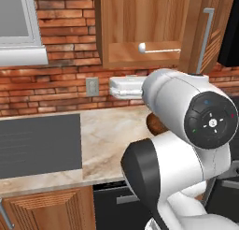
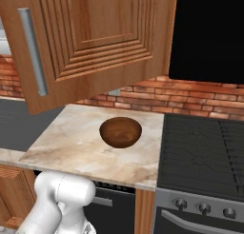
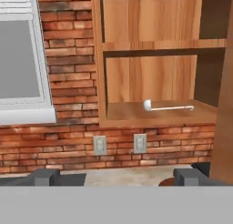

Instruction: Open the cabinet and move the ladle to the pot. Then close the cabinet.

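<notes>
Cabinet (image 3: 150, 59) open. Ladle (image 3: 167, 106) lying flat on bottom shelf, centre-right of hand frame. Likely light, stiff, slick metal; pinch mid-handle. Pincer (image 3: 117, 176) spread, holding nothing.

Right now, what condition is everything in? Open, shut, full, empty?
cabinet: door swung wide open
ladle: lying flat on the cabinet's bottom shelf, untouched
wooden bowl: upright on the counter, empty
gripper: fingers apart, holding nothing
stove: nothing on the burners in sight
</notes>
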Motion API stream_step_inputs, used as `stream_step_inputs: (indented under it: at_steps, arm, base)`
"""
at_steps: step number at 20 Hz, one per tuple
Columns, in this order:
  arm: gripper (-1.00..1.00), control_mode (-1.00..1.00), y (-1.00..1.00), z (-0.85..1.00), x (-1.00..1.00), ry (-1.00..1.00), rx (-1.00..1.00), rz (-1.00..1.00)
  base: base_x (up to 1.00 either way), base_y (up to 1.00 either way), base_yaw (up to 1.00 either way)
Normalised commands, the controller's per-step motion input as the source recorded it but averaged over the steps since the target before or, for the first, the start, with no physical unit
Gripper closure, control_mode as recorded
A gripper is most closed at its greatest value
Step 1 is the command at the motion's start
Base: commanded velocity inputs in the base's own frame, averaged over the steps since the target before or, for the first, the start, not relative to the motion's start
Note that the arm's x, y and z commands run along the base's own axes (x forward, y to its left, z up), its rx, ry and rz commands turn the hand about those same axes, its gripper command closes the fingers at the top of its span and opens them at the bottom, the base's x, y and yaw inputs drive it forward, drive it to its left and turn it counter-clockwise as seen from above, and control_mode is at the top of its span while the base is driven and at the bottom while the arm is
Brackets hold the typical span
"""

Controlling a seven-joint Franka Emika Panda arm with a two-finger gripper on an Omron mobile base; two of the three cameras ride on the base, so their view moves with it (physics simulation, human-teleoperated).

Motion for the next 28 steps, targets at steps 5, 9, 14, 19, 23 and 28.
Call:
stream_step_inputs:
  at_steps: [5, 9, 14, 19, 23, 28]
  arm:
    - [-1.00, -1.00, 0.00, -0.05, 1.00, 0.06, 0.00, 0.00]
    - [-1.00, -1.00, -0.06, -0.19, 0.95, 0.00, -0.01, -0.06]
    - [-1.00, -1.00, -0.10, -0.15, 0.56, -0.02, -0.08, -0.13]
    - [-1.00, -1.00, -0.38, -0.02, 0.31, -0.03, -0.12, -0.21]
    - [-1.00, -1.00, -0.52, 0.00, 0.01, -0.03, -0.14, -0.34]
    - [-1.00, -1.00, -0.63, 0.00, -0.27, -0.03, -0.12, -0.45]
  base:
    - [0.00, 0.00, 0.00]
    - [0.00, 0.00, 0.00]
    - [0.00, 0.00, 0.00]
    - [0.00, 0.00, 0.00]
    - [0.00, 0.00, 0.00]
    - [0.00, 0.00, 0.00]
